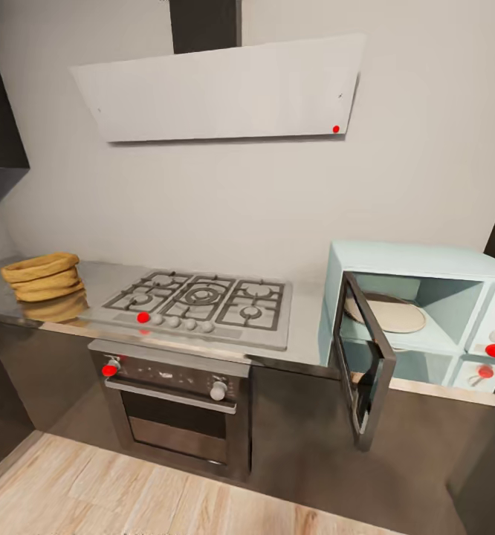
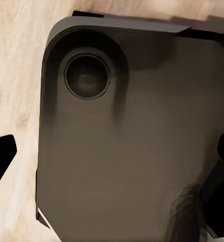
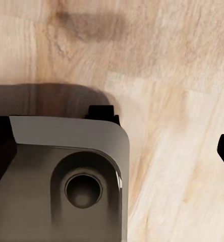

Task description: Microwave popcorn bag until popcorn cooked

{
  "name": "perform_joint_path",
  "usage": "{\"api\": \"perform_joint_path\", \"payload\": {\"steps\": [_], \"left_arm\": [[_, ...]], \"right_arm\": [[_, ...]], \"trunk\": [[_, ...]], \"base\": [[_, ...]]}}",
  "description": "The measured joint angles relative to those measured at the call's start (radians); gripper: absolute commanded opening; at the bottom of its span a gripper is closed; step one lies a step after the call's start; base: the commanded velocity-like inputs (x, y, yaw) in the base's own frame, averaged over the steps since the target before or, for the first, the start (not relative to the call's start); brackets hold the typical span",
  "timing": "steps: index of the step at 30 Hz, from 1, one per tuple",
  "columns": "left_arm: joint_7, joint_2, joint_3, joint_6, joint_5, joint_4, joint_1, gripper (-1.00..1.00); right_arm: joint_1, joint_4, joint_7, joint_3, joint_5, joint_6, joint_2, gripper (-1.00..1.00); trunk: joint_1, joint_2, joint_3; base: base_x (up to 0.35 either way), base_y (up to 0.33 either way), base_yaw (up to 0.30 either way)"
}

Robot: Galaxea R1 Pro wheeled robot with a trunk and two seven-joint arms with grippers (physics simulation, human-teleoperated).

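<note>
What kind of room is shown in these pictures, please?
A home kitchen, most likely. A gas hob is set into the steel countertop, with a built-in oven below and an extractor hood above. A pale blue microwave stands on the counter with its door open.

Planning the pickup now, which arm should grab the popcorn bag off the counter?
Probably the left. The popcorn bag sits at the countertop's far left end, the open microwave at the right. Both wrist cameras face the floor, so neither arm is raised yet.
</note>
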State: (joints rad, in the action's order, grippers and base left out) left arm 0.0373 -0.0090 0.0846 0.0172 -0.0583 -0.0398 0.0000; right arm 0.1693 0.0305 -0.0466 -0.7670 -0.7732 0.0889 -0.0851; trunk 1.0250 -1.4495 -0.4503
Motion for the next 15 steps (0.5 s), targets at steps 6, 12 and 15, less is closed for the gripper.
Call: {"api": "perform_joint_path", "payload": {"steps": [6,12,15], "left_arm": [[0.0,0.0,0.0,-0.001,0.0,0.0,0.0,1.0],[0.0,0.0,0.0,-0.001,0.0,0.0,0.0,1.0],[0.0,0.0,0.001,0.0,0.0,0.0,0.0,1.0]], "right_arm": [[-0.006,0.0,0.0,0.003,-0.005,0.002,0.003,1.0],[-0.008,0.0,0.001,0.003,-0.006,0.004,0.003,1.0],[-0.008,0.0,0.002,0.003,-0.006,0.007,0.0,1.0]], "trunk": [[0.0,0.0,0.001],[0.0,0.0,0.001],[0.0,0.0,0.001]], "base": [[0.0,0.0,0.267],[0.0,0.0,0.27],[0.0,0.0,0.274]]}}
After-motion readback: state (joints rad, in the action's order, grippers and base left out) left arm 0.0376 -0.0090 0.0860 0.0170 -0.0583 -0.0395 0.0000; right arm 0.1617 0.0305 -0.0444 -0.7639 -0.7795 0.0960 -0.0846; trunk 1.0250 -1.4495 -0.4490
